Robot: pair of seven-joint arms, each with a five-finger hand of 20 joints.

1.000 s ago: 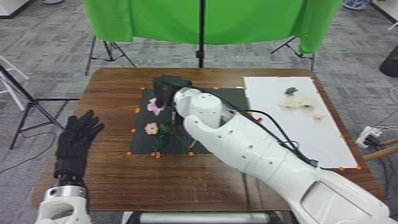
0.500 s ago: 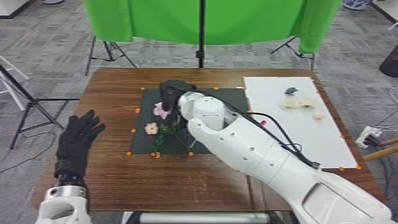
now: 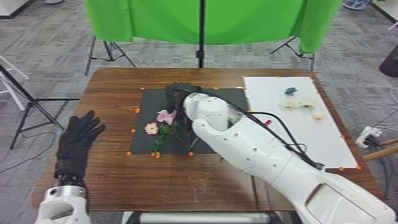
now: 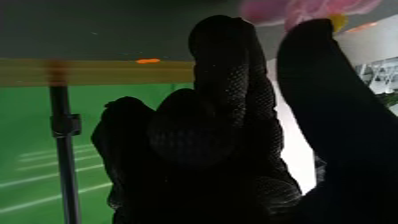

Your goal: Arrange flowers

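Note:
My right hand [image 3: 182, 95] is over the upper part of the black mat [image 3: 204, 146], its arm crossing from the lower right. The pink flower [image 3: 166, 117] shows beside its fingers. In the right wrist view, the pink flower [image 4: 306, 7] sits at the thumb tip of my right hand [image 4: 222, 120], whose fingers are bent round it; the stem is hidden. A pale pink flower [image 3: 151, 128] with green leaves [image 3: 158, 145] lies on the mat's left part. My left hand [image 3: 80, 137] is held above the table's left side with its fingers straight.
On the white board [image 3: 302, 145] at the right are a dark green piece [image 3: 291, 91], cream flowers [image 3: 298, 102] and a peach one [image 3: 319, 116]. A small red piece [image 3: 268, 122] lies beside the right forearm. A green cloth hangs behind the table.
My right hand has shifted to the right, and the pink flower has moved with it, right and nearer the table's front. The left hand has stayed in place.

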